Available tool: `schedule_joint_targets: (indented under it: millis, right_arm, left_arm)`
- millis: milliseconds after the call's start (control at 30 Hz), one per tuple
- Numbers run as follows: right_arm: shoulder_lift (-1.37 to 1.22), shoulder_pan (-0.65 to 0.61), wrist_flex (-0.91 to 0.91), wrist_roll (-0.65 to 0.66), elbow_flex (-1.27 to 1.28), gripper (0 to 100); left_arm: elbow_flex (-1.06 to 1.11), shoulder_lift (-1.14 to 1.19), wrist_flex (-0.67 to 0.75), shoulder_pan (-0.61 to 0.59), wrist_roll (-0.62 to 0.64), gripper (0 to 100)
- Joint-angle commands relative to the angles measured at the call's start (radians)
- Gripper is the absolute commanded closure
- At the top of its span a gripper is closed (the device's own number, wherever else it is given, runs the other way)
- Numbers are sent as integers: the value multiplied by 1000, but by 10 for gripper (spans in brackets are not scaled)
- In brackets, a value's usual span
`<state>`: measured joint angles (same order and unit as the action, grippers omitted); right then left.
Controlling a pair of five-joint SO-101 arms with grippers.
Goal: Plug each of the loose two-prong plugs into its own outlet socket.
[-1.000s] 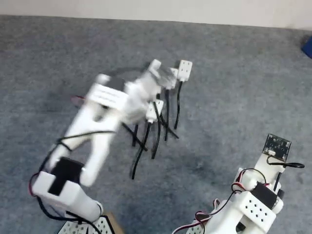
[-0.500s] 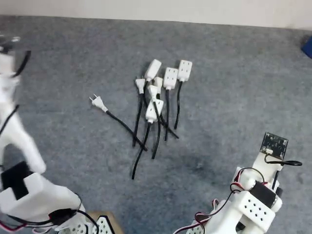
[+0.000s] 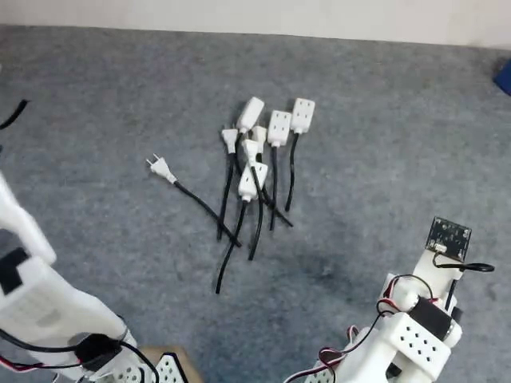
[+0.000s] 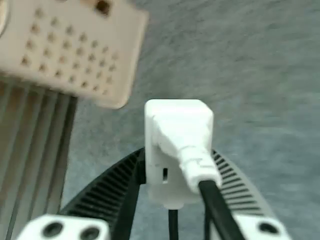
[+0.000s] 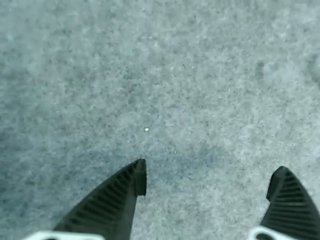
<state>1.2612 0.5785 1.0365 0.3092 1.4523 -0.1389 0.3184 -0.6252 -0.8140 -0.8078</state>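
Observation:
Several white outlet sockets (image 3: 279, 126) and two-prong plugs (image 3: 248, 183) on black cords lie bunched mid-carpet. One loose plug (image 3: 160, 167) lies apart, to their left. In the left wrist view my left gripper (image 4: 177, 162) is shut on a white socket block (image 4: 172, 125) with a white plug (image 4: 192, 160) and its black cord seated in its face. The left arm (image 3: 36, 295) stands at the table's left edge. My right gripper (image 5: 211, 172) hangs open above bare carpet, and its arm (image 3: 415, 319) sits at the lower right.
Grey carpet covers the table. A beige perforated plate (image 4: 65, 50) and a slatted surface (image 4: 30, 150) lie close behind the held socket. A blue object (image 3: 505, 76) pokes in at the right edge. A brown block (image 3: 180, 363) sits by the left arm's base.
The left arm has swung from over the bunch of cords out to the left edge of the high view. The right arm has barely moved.

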Motion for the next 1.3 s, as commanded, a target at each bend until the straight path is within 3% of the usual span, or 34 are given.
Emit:
schedule_joint_targets:
  millis: [0, 167, 567, 633, 733, 867, 1000, 1267]
  right_arm:
    - [15, -13, -15, 8, -5, 630]
    - [15, -13, -15, 8, -5, 630]
    - [13, -61, 71, 9, -81, 630]
    - [13, -88, 128, 9, -156, 630]
    - [-4, -114, 202, 8, -297, 630]
    - [-171, -120, 234, 9, -478, 630]
    - [-475, -134, 234, 14, -674, 630]
    - [-1007, -209, 311, -37, -1049, 630]
  left_arm:
    - [-151, 96, 40, -74, -3, 671]
    - [-168, 153, 29, -94, -5, 702]
    - [-124, 147, -180, -47, 2, 712]
    - [-116, 147, -184, -36, 58, 712]
    - [-150, 140, -301, -4, 163, 712]
    - [-249, 90, -617, 124, 261, 712]
    - [-321, 53, -878, 328, 275, 712]
    - [-367, 50, -928, 733, 396, 712]
